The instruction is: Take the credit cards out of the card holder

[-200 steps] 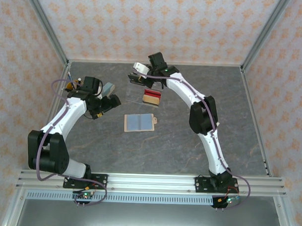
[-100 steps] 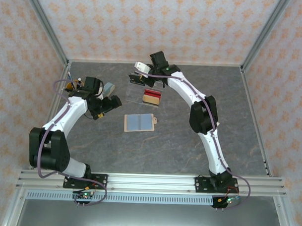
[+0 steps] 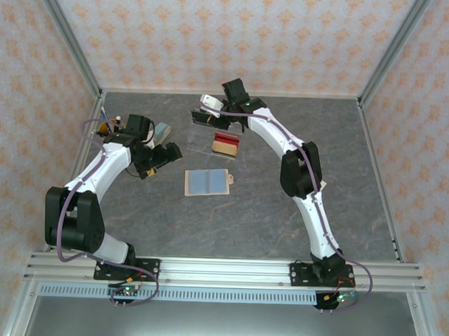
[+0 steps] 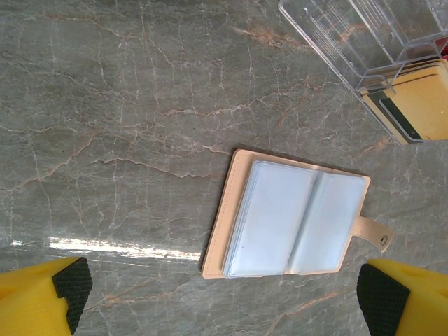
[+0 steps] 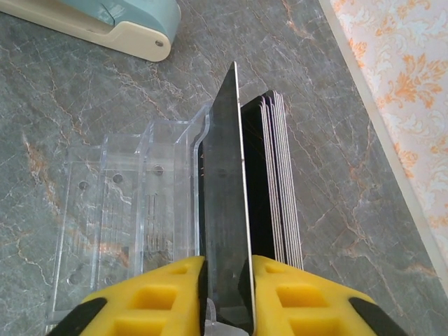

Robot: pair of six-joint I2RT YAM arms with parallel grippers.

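We see the card holder (image 3: pixel 207 182) lying open and flat in the middle of the worktop (image 3: pixel 282 214). Our left tool (image 4: pixel 225 290), at its 10 o'clock, has its fingers wide apart. Our right tool (image 5: pixel 227 273), at its 12 o'clock, releases a dark card (image 5: pixel 224 196) at the clear tray (image 5: pixel 126 203).

We find no legible text, label, brand, number or sign on any surface. The cards (image 4: pixel 413 94) standing in the clear tray (image 4: pixel 336 35) show print too small and oblique to read. The dark card (image 5: pixel 224 210) seen in the right wrist view turns only a blank face. The card holder (image 4: pixel 294 217) carries no readable marking.
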